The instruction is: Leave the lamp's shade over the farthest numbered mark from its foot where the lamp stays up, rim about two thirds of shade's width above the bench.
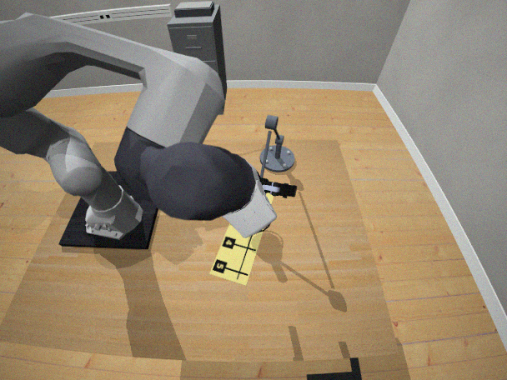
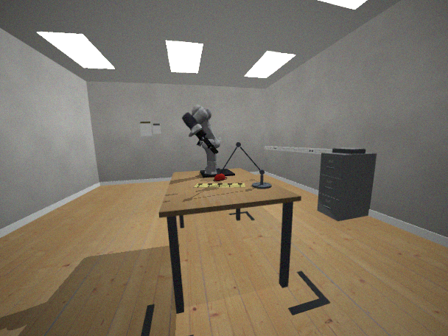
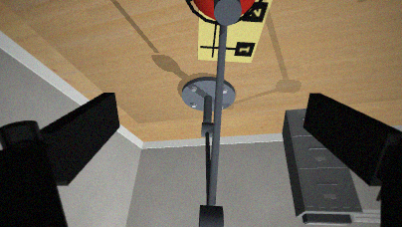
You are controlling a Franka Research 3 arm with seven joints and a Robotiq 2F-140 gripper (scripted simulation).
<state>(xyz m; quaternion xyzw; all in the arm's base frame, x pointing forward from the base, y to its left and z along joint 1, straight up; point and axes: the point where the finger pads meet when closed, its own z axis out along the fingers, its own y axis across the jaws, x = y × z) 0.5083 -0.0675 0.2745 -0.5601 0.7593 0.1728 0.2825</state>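
Observation:
The lamp's round grey foot point(image 1: 288, 158) point(image 2: 261, 186) point(image 3: 199, 101) stands beyond mark 1 of the yellow strip point(image 1: 233, 257) point(image 2: 225, 186) point(image 3: 206, 35). Its elbow joint point(image 1: 271, 122) point(image 2: 238, 144) point(image 3: 211, 216) is raised, with one rod sloping to the foot's post and one down to the red shade point(image 2: 219, 177) point(image 3: 206, 7). The shade is low over the strip, beyond mark 2 in the wrist view; its exact mark is unclear, and the hand hides most of it in the top view. My gripper point(image 2: 215, 150) point(image 3: 212, 111) is open; the shade-side rod shows between its fingers, not gripped.
The black robot base plate point(image 1: 71, 241) point(image 2: 228, 173) is on the bench point(image 1: 333, 250) point(image 2: 232, 200) at the strip's number side. A grey cabinet point(image 1: 193, 46) point(image 2: 346, 184) point(image 3: 323, 171) stands beyond the bench. The arm covers marks 1 to 3 in the top view.

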